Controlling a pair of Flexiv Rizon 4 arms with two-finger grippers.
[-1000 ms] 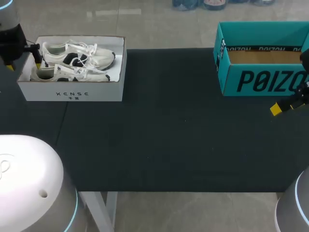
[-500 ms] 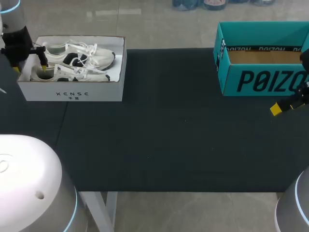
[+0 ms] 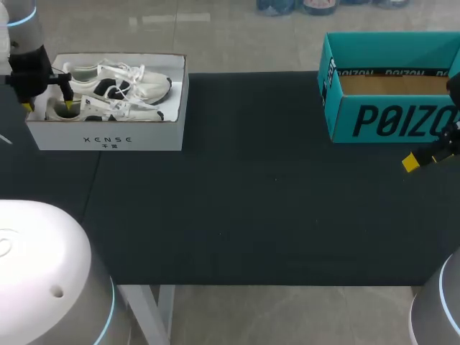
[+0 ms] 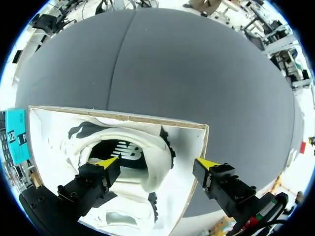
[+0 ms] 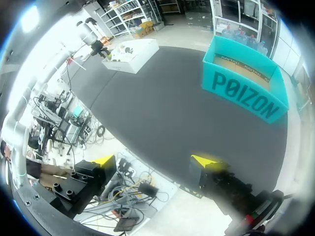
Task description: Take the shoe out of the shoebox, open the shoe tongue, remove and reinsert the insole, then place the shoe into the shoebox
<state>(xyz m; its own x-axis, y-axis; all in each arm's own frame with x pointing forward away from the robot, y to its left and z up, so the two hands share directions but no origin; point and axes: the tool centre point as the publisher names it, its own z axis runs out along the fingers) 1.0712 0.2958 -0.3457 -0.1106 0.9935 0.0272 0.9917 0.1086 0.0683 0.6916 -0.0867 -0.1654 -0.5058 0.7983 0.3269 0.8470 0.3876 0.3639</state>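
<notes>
A white shoebox (image 3: 108, 136) stands at the table's back left with two white sneakers lying in it, the far shoe (image 3: 118, 77) and the near shoe (image 3: 108, 109). My left gripper (image 3: 47, 106) hangs open over the box's left end. One yellow tip is inside above the near shoe's heel, the other outside the wall. In the left wrist view the shoe's heel opening (image 4: 142, 147) and the shoebox's end wall (image 4: 123, 117) lie between the open fingers of the left gripper (image 4: 156, 162). My right gripper (image 5: 153, 161) is open and empty at the table's right edge.
A teal open box (image 3: 392, 108) sits at the back right, just behind the right gripper (image 3: 417, 161). Dark mat (image 3: 251, 201) covers the table between the two boxes. The right wrist view shows the teal box (image 5: 243, 88) and the distant white shoebox (image 5: 130, 55).
My left gripper has shifted a little right and toward the front, so one tip now hangs over the near shoe's heel. The right arm has not moved.
</notes>
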